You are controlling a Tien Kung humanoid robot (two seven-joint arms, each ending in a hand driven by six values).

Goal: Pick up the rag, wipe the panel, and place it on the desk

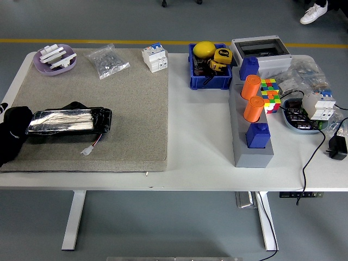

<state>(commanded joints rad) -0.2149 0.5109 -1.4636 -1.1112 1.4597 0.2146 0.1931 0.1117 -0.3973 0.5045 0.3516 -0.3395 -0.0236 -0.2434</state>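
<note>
The robot's left hand shows at the left edge of the picture. Only a small black tip of it shows above the rag, which is all black and looks soft and lumpy, like a dark glove. The top part of the rag is round, and the lower part gets narrower near the edge. A tiny bit of white shows on the hand up by the edge. The fingers cannot be told apart. At the top right corner, a person's white shoe with a dark trouser leg above it shows.
</note>
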